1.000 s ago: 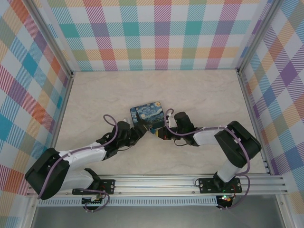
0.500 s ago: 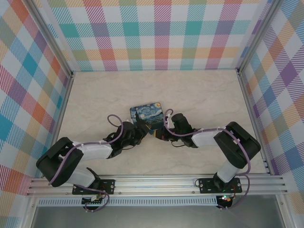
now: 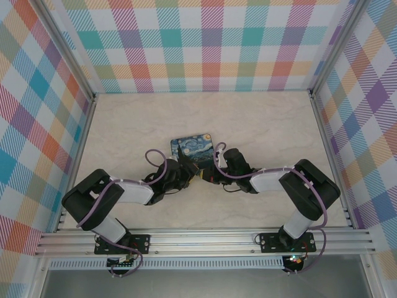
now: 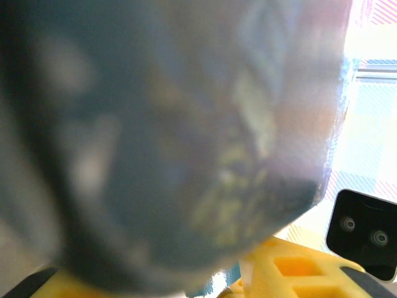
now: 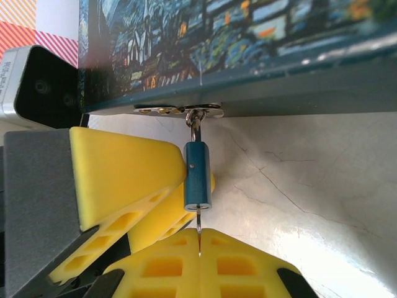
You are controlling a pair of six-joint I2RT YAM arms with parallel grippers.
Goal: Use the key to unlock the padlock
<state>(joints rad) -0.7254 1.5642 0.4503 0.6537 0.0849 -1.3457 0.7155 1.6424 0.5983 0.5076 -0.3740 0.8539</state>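
Where padlock [image 5: 197, 177] hangs, right end effector [image 5: 200, 248] pinches key [image 5: 198, 222] directly beneath.

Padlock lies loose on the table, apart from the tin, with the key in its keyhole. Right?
No. The right wrist view shows the padlock hanging by its shackle from the metal hasp of the tin, not loose; the key is in its keyhole.

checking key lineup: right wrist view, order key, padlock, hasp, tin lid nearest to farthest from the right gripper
1. key, pinched in the right gripper tips
2. padlock, hanging just above it
3. hasp, above the padlock
4. tin lid, across the top
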